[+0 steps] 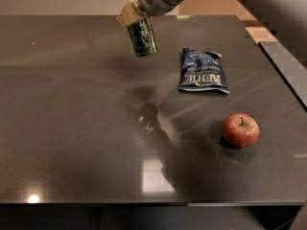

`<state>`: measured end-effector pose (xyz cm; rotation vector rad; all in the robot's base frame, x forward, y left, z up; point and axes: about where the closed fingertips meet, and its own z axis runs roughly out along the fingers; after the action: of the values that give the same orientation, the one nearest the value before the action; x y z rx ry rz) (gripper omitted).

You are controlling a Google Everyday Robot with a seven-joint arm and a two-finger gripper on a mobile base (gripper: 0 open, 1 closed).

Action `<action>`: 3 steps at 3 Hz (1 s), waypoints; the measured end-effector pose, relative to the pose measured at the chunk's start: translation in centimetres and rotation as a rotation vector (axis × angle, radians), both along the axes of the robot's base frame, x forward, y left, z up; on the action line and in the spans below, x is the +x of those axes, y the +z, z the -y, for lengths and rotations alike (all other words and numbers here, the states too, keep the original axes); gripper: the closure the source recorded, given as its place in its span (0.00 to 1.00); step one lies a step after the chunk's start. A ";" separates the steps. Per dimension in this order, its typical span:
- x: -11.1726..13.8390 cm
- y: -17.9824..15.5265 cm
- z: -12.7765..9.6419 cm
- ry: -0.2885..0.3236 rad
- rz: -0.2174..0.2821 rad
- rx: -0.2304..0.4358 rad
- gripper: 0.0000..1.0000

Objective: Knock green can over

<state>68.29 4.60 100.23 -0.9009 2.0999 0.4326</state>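
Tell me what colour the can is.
The can is green with pale markings, camera view; the gripper holds it aloft.

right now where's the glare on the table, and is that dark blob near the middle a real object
Camera view: a bright square glare patch sits near the table's front edge, with a small round highlight front left. Camera view: the dark blob looks like a reflection or shadow of the green can, held tilted above the table by the gripper at top centre.
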 end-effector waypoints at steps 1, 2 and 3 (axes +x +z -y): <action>-2.2 -0.2 2.7 0.034 -0.105 -0.043 1.00; -3.6 -0.9 4.2 0.090 -0.216 -0.075 1.00; -5.9 -3.7 5.4 0.163 -0.356 -0.149 1.00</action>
<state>62.43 -0.78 96.48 -1.1562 2.4155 0.5601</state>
